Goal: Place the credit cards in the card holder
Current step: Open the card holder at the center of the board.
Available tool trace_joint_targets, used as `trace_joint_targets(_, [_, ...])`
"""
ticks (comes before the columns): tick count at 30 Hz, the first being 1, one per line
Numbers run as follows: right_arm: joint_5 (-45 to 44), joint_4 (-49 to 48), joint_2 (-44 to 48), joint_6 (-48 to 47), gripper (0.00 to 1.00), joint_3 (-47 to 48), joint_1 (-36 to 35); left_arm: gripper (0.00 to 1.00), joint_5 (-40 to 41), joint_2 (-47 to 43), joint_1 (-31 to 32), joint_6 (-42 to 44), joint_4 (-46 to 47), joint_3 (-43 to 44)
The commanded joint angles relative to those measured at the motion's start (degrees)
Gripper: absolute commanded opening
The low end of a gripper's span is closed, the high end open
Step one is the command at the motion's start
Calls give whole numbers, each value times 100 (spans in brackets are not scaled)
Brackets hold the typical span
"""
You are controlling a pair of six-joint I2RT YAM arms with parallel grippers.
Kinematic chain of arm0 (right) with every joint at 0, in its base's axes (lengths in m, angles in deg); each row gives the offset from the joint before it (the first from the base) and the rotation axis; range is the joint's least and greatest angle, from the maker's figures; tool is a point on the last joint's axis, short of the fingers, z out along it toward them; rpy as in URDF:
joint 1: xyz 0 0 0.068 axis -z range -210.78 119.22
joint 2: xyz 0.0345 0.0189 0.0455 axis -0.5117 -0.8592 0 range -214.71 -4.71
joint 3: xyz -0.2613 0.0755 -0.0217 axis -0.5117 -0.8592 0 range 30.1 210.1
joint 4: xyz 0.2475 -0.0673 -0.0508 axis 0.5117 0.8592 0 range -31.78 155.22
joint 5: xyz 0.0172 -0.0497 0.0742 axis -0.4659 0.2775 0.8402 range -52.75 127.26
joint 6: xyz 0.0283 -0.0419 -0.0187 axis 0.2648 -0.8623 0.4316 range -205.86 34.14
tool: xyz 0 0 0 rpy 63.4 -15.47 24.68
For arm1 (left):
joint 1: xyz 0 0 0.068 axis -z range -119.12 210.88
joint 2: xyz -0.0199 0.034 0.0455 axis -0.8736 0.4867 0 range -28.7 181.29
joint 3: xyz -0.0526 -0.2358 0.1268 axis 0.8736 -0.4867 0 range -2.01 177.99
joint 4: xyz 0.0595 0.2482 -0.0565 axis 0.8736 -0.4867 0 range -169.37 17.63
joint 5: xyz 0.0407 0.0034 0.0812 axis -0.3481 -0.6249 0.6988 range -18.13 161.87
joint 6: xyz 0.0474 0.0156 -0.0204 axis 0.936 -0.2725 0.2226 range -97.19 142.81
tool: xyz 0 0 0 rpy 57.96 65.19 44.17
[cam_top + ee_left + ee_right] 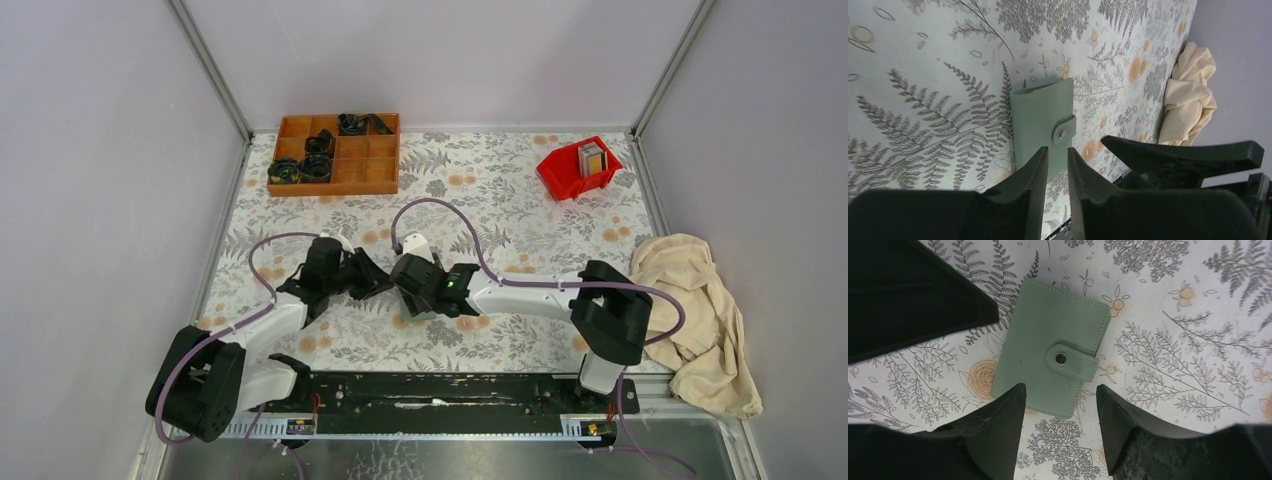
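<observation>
The sage-green card holder (pixel 1048 347) lies flat and closed on the fern-printed tabletop (pixel 1188 340), its snap tab fastened across the front. The right pincer (pixel 1060 397) hangs directly above it, spread wide with nothing in its grip, and the holder's near edge shows between the two tips. The left pincer (pixel 1057 150) is just beside the holder on its left. Its fingers (pixel 1035 182) are barely apart, leaving a narrow slit, and they hold nothing. Well beyond the holder to the right sits a red bin (pixel 560 175). In it stand what look like the credit cards (pixel 592 158), on edge and too small to tell apart. Far beyond the holder to the left is a wooden compartment tray (pixel 375 180), and a cream cloth (pixel 700 320) is bunched well to its right.
</observation>
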Motion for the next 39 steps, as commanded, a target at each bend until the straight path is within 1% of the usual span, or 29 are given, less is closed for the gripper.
trace_joint_targets(1, [480, -108, -166, 195, 62, 307, 114, 27, 130, 174, 269, 43, 392, 51])
trace_joint_targets(9, [508, -114, -320, 214, 62, 331, 221, 24, 341, 280, 607, 42, 382, -26])
trace_joint_targets(19, [369, -291, -509, 56, 61, 319, 334, 20, 528, 576, 719, 65, 557, -63])
trace_joint_targets(30, [318, -358, -717, -99, 60, 424, 402, 20, 662, 959, 744, 35, 783, -27])
trace_joint_targets(39, [177, -232, -928, -209, 60, 479, 410, 20, 784, 1316, 984, -15, 871, 33])
